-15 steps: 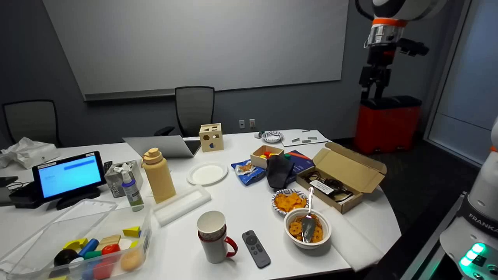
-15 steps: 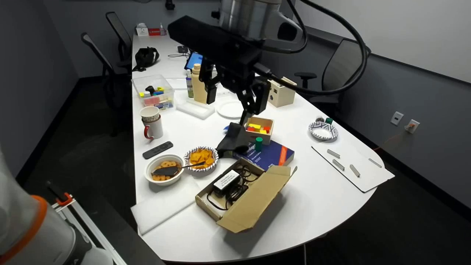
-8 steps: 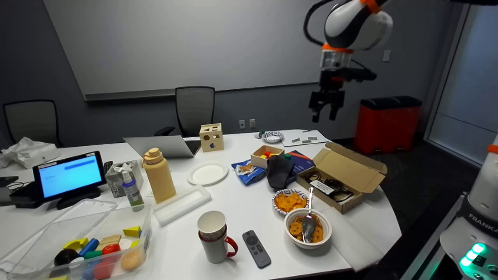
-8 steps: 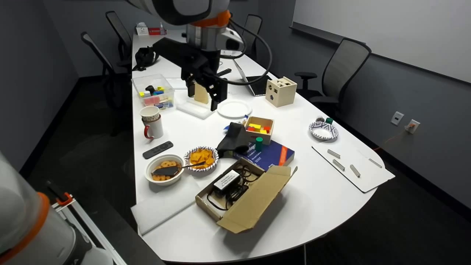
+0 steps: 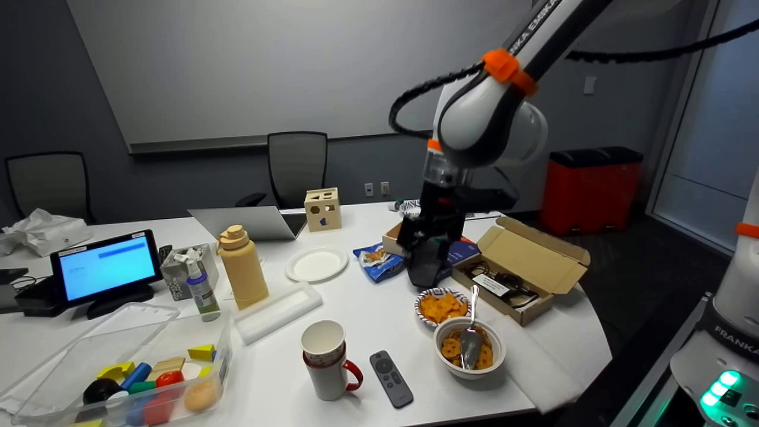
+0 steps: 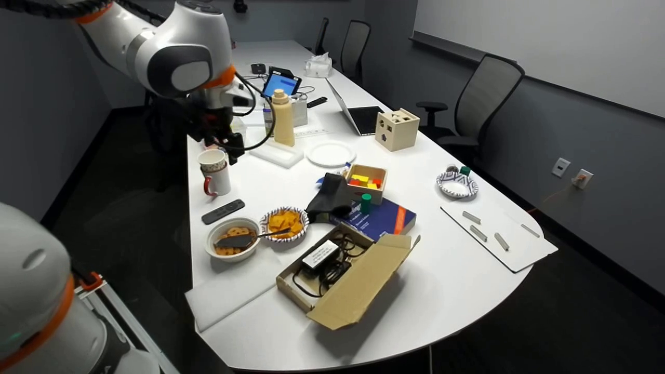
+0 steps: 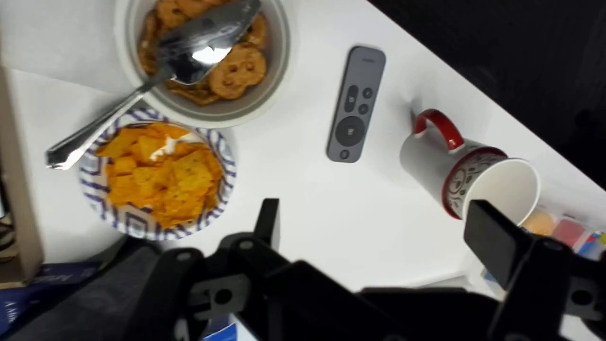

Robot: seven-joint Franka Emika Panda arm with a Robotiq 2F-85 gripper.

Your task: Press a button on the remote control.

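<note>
Fingers point(image 7: 490, 241) spread, empty; closing advised before descent; remote control point(image 7: 356, 104) to be pressed squarely on round button point(image 7: 350, 131).

In an exterior view, the remote control point(image 6: 223, 211) lies flat on the white counter point(image 6: 447, 291), between the mug point(image 6: 221, 183) with the red handle point(image 6: 207, 185) and the white bowl point(image 6: 214, 253) of crackers point(image 6: 238, 230). The robot arm point(image 6: 182, 67) reaches in from the upper left, and its dark jaws appear close to the pale cup point(image 6: 212, 160) that sits in the mug; how wide they are spread, I cannot tell. In the foreground, an open cardboard box point(image 6: 363, 283) holds black cables point(image 6: 335, 271).
</note>
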